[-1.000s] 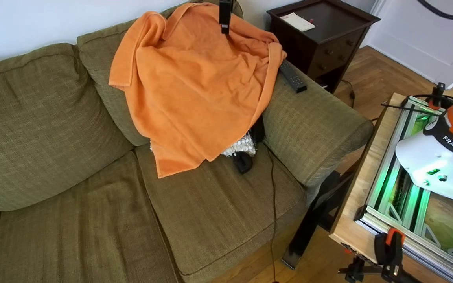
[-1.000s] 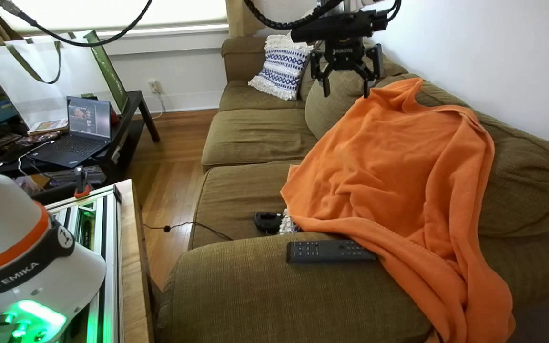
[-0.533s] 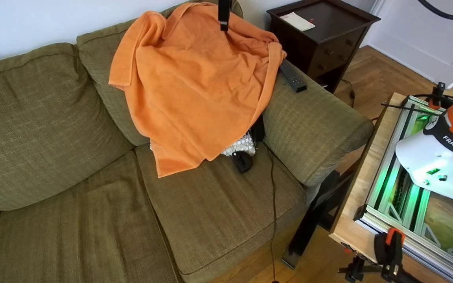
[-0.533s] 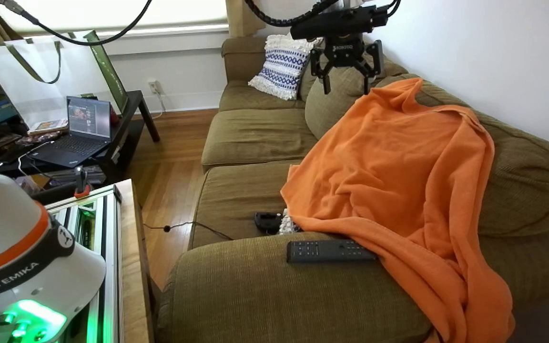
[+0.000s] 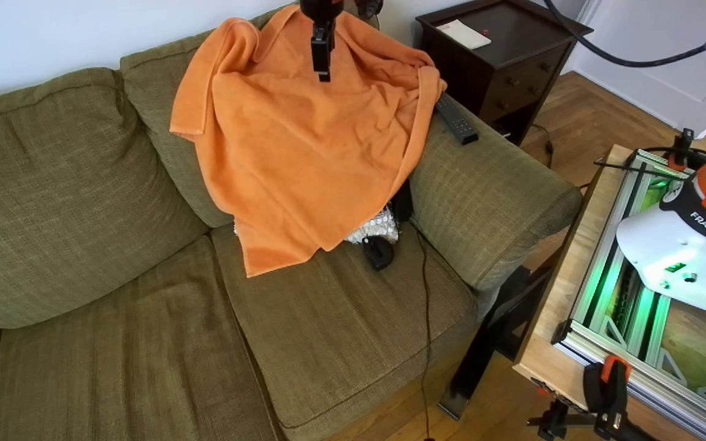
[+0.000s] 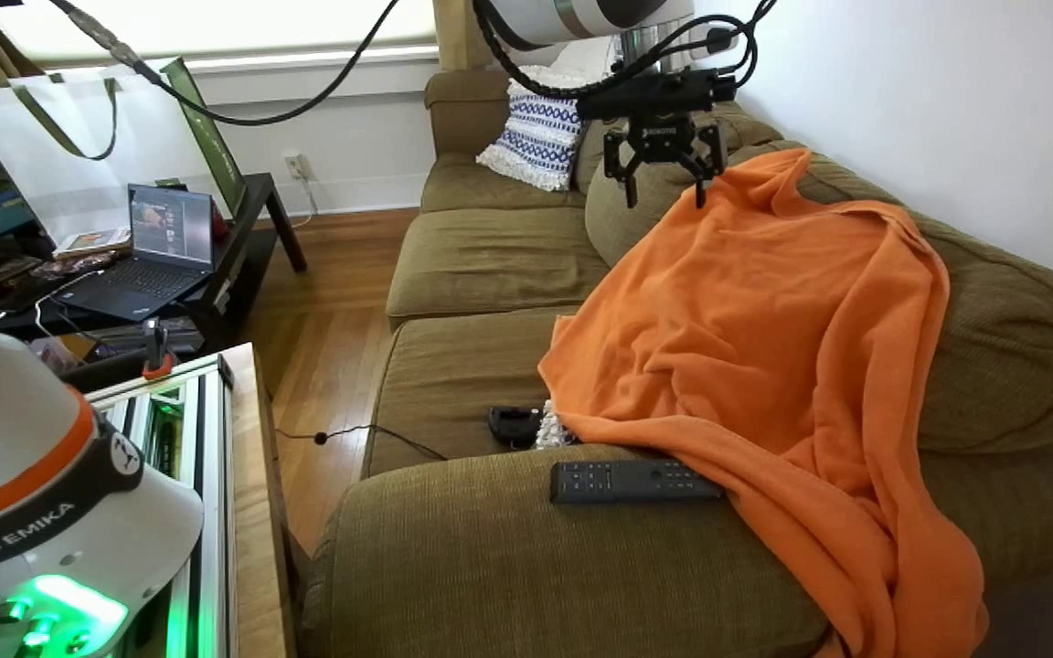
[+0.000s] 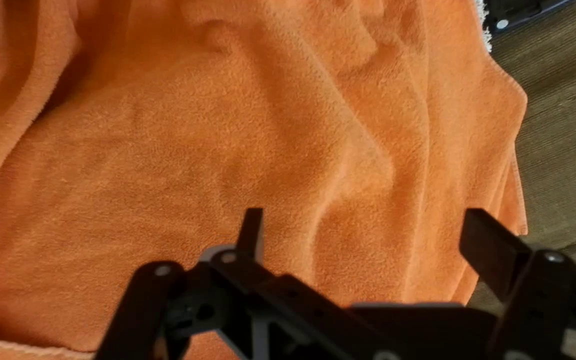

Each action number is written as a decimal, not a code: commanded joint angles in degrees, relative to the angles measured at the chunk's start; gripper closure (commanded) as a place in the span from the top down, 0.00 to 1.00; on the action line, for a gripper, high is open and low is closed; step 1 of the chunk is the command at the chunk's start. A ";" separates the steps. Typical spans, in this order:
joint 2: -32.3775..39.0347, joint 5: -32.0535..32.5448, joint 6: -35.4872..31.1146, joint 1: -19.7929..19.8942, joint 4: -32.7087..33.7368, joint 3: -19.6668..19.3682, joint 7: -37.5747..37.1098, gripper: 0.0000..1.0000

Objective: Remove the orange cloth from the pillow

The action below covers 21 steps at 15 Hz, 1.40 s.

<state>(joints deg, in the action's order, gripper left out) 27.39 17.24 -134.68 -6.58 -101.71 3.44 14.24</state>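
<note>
The orange cloth (image 5: 310,141) lies draped over the couch corner; in an exterior view (image 6: 746,302) its tail hangs over the armrest. A white textured edge of the pillow (image 5: 376,228) sticks out under its lower edge; it also shows in an exterior view (image 6: 552,429), and the rest is hidden beneath the cloth. A similar cream-white pillow with blue bands (image 6: 540,128) sits uncovered at the couch's far end. My gripper (image 6: 665,196) is open and empty, pointing down above the cloth. In the wrist view its fingers (image 7: 364,215) are wide apart with cloth below them.
A black remote (image 5: 456,119) lies on the armrest (image 5: 494,184) beside the cloth. A black device (image 5: 378,252) with a cable lies on the seat. A dark side table (image 5: 500,49) stands behind the armrest. A low table with a laptop (image 6: 156,247) stands across the floor.
My gripper has moved left and down in an exterior view, and lower and farther from the camera in the matching exterior view. It stays open. The cloth has not visibly moved.
</note>
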 commanded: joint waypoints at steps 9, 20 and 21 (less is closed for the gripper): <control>17.00 -0.03 -4.30 0.13 16.29 -1.96 -1.02 1.00; 19.65 -1.85 -2.12 0.45 20.58 -1.96 -1.99 0.27; 19.54 -2.01 -1.93 0.45 20.61 -1.91 -1.99 0.20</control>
<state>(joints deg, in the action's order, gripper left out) 46.18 16.56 -138.16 -6.30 -82.46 1.19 12.52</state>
